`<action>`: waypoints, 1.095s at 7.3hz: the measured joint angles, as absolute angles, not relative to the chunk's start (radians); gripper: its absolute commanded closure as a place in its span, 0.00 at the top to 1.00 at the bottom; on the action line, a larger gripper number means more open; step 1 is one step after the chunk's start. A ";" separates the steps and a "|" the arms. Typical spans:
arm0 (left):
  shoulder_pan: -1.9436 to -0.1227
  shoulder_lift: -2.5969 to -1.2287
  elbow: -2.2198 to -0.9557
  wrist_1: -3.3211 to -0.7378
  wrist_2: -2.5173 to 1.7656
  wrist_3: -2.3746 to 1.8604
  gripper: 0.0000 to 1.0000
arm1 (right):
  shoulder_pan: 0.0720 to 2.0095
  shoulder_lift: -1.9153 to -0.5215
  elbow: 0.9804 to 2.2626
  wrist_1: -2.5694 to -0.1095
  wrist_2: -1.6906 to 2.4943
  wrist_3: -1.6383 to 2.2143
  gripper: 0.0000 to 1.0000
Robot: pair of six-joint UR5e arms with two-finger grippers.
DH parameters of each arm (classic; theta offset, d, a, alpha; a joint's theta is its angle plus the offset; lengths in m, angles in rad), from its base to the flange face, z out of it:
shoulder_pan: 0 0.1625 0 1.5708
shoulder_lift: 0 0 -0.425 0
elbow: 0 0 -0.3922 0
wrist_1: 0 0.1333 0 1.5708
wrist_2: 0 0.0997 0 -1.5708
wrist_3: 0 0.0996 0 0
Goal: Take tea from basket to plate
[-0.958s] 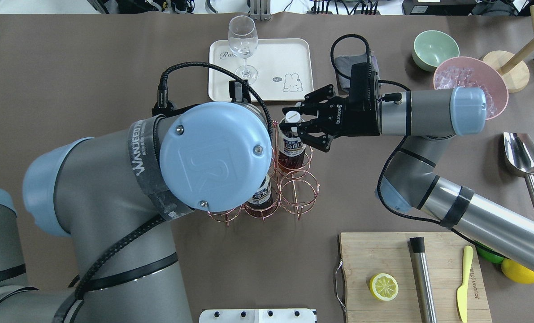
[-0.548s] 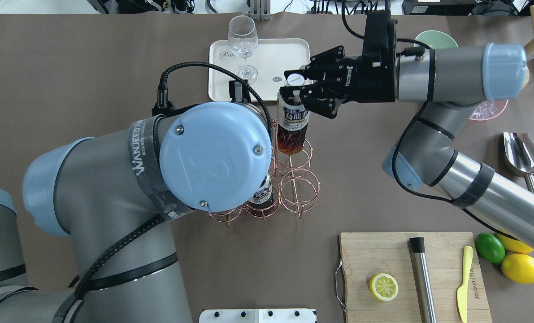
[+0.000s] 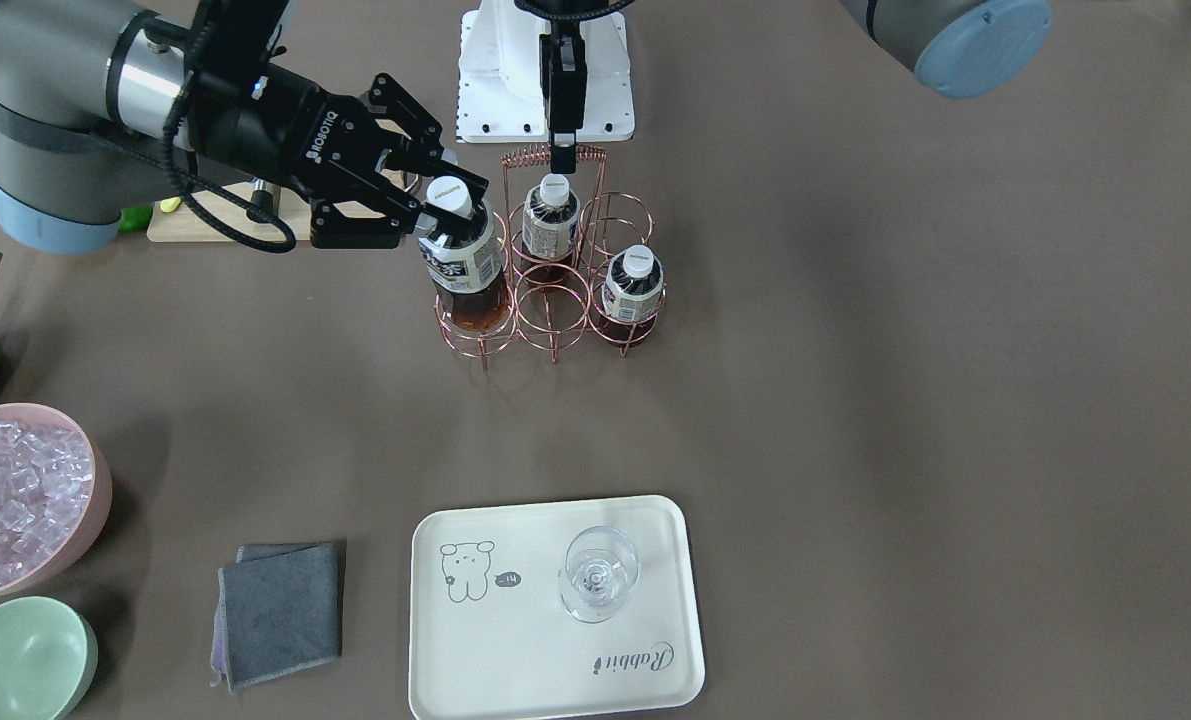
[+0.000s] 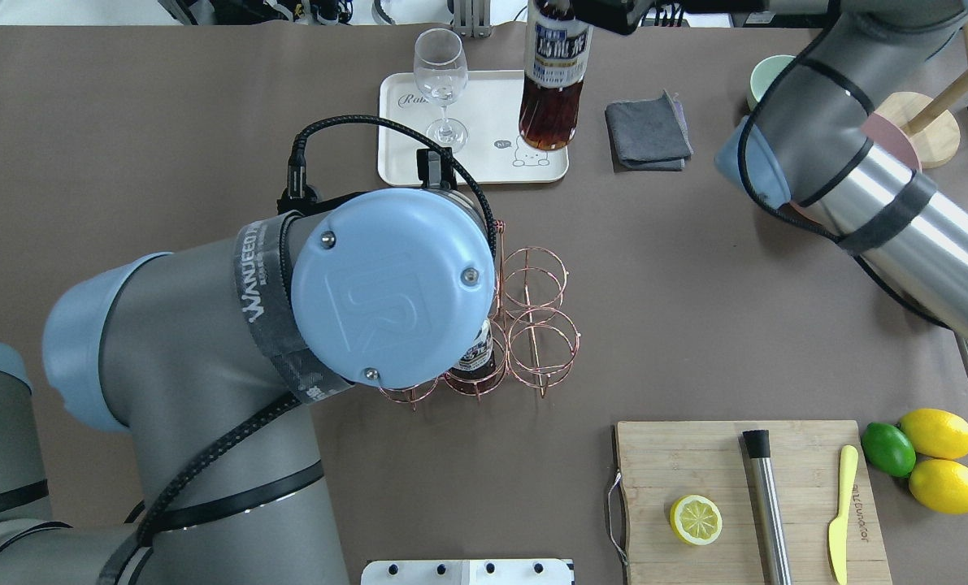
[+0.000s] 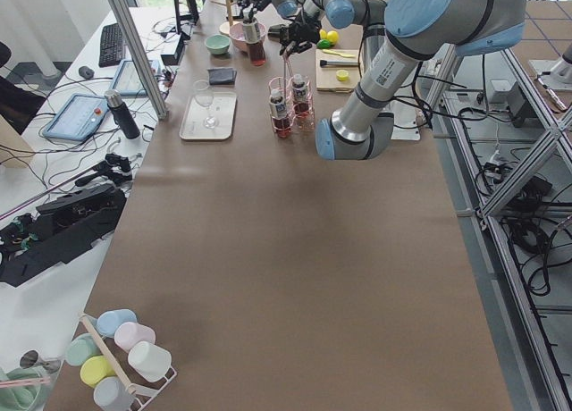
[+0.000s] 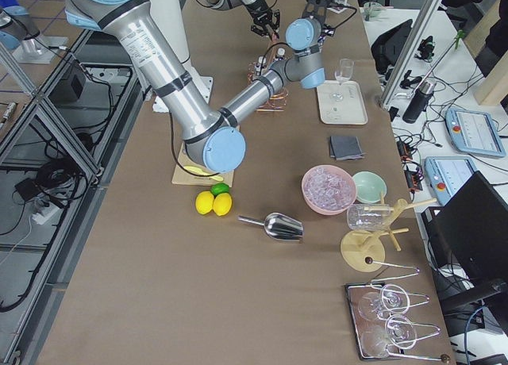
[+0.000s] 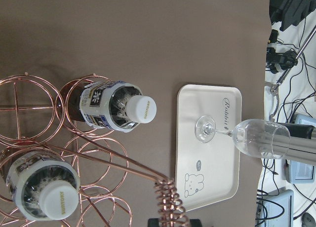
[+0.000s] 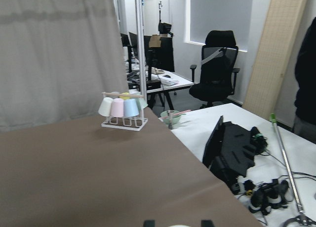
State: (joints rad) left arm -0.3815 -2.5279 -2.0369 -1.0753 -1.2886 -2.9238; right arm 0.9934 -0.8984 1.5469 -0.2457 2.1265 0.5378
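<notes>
My right gripper point(image 4: 609, 11) is shut on the cap of a tea bottle point(image 4: 550, 81). In the overhead view the bottle hangs high, clear of the basket point(image 4: 540, 341), over the plate point(image 4: 484, 97). In the front view the gripper point(image 3: 433, 195) holds this bottle point(image 3: 463, 262) at the basket's corner ring. Two other tea bottles point(image 7: 118, 107) point(image 7: 44, 187) stand in the basket. My left gripper point(image 3: 560, 150) is shut on the basket's coiled handle. A wine glass point(image 4: 441, 81) stands on the plate's left part.
A grey cloth point(image 4: 648, 134) lies right of the plate. A mint bowl point(image 3: 20, 655) and a pink bowl of ice point(image 3: 15, 495) stand beyond it. A cutting board point(image 4: 752, 504) holds a lemon half, a muddler and a knife. Lemons and a lime point(image 4: 931, 455) lie beside it.
My right gripper has lifted the tea bottle out of the basket's corner ring and carried it up and away toward the plate. The left arm has not moved.
</notes>
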 measured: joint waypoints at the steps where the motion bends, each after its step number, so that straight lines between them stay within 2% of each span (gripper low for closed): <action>1: -0.381 -2.528 -2.038 -1.075 -1.289 -2.924 0.00 | 1.040 -0.846 1.461 -0.252 2.106 0.530 0.00; 4: -0.418 -2.498 -2.105 -1.052 -1.297 -2.902 0.00 | 1.046 -0.763 1.231 -0.251 1.955 0.439 0.00; 6: -0.466 -2.418 -2.198 -1.043 -1.331 -2.793 0.00 | 0.974 -0.729 1.131 -0.219 1.792 0.422 0.00; 8: -0.580 -2.344 -2.219 -1.067 -1.414 -2.642 0.00 | 0.888 -0.713 1.025 -0.121 1.657 0.420 0.00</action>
State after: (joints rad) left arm -0.5802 -2.3440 -2.2188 -1.0672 -1.4142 -2.6418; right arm 0.8875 -0.7125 1.0255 -0.1212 1.6567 0.4203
